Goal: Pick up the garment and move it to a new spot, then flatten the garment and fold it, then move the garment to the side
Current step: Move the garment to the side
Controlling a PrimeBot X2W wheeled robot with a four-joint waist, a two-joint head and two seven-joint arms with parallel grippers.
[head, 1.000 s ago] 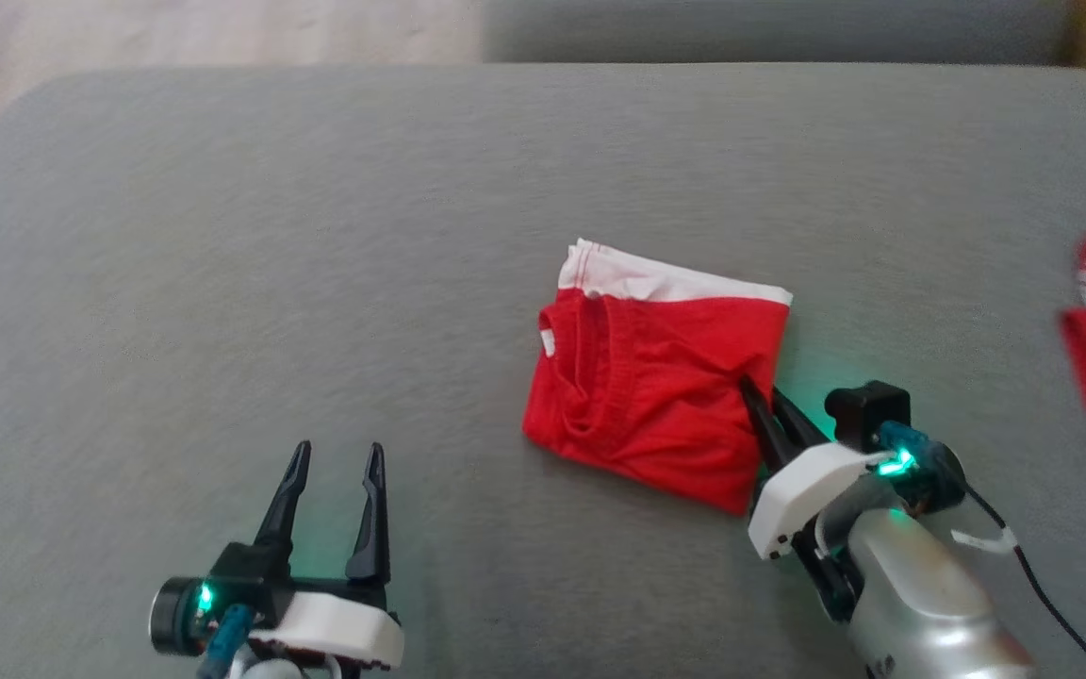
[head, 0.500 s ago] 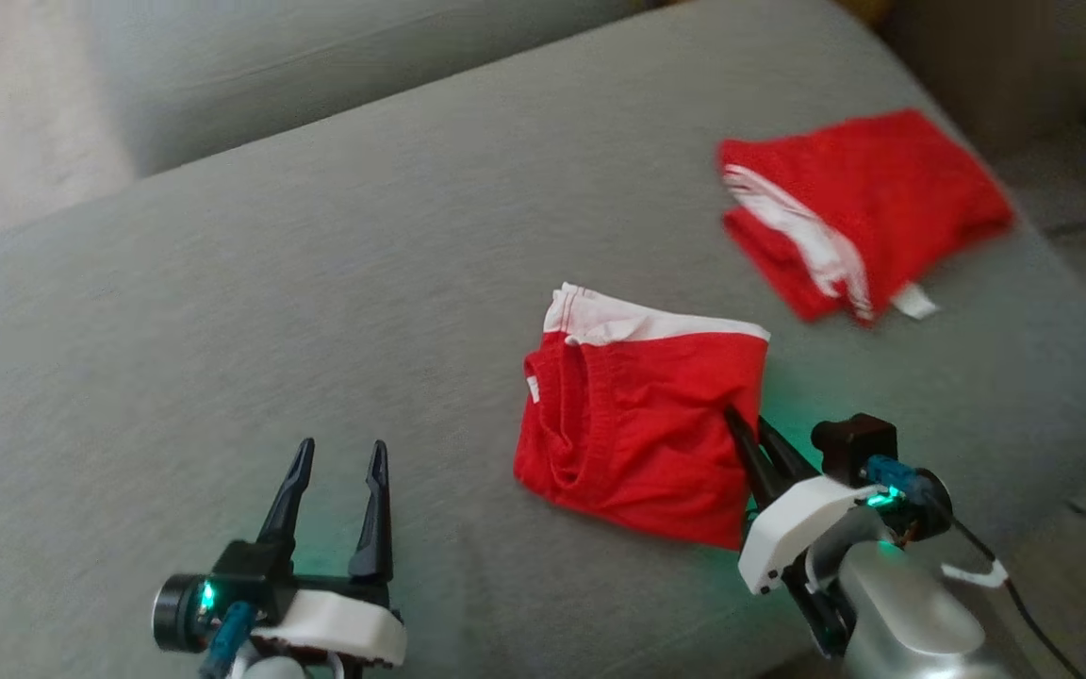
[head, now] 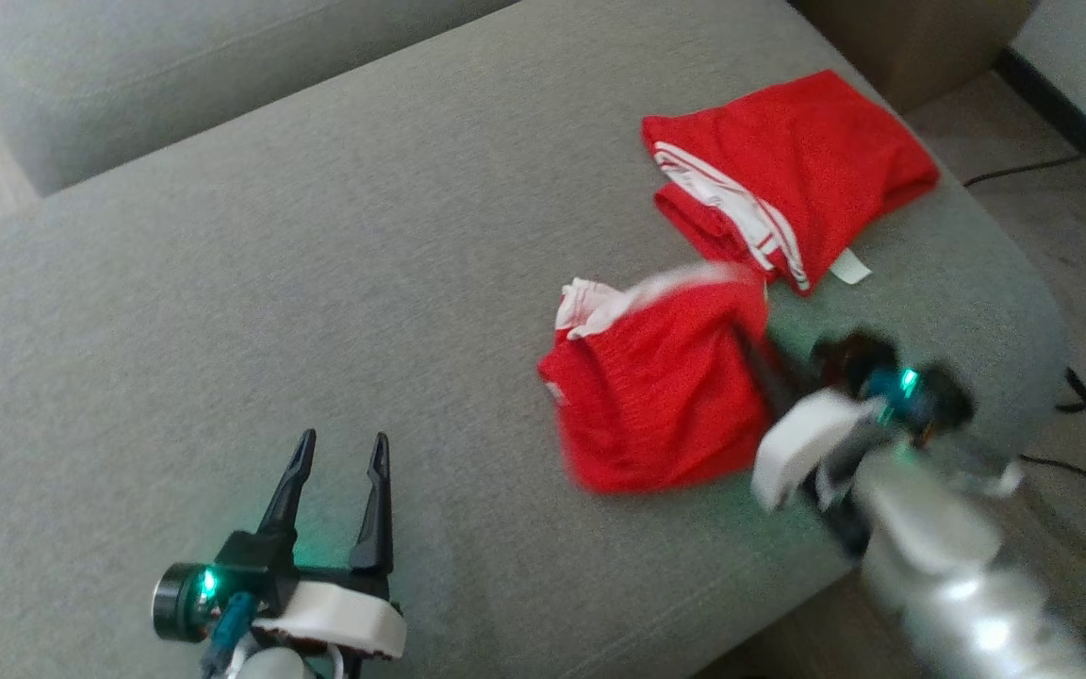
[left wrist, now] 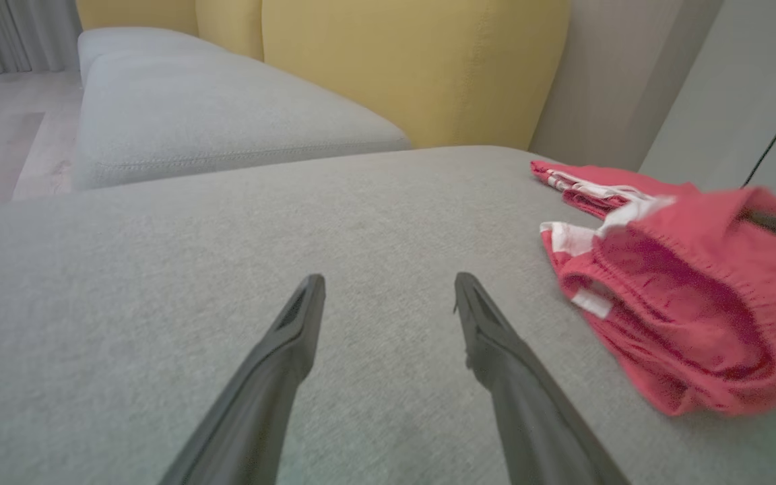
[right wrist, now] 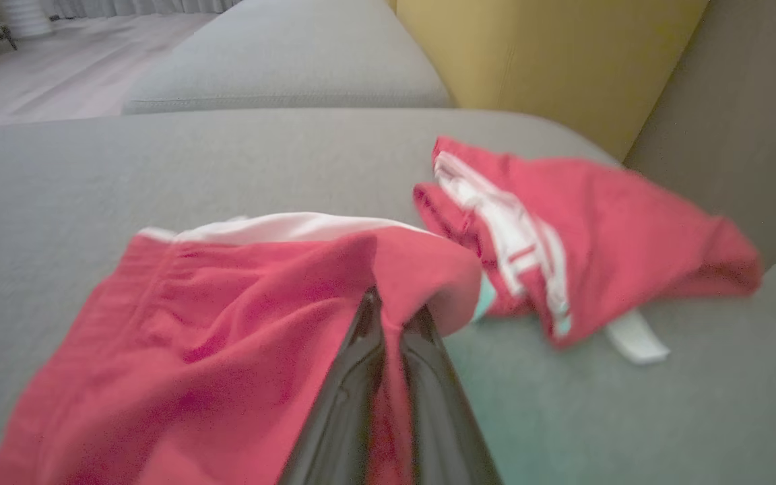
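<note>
1. Pinching the right edge of the folded red cloth garment with white band (head: 661, 396), mid-right in the head view, the right gripper (head: 758, 363) is clamped tight.
2. Left wrist view: left gripper (left wrist: 388, 296) gapes empty, garment at right.
3. Right wrist view: another red garment (right wrist: 583, 222) just beyond, upper right.

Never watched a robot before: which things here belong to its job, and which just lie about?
Job: folded red fabric garment with white band; right arm's fingers, shut on it.
Lying about: second red garment with white stripes; yellow sofa cushion.
</note>
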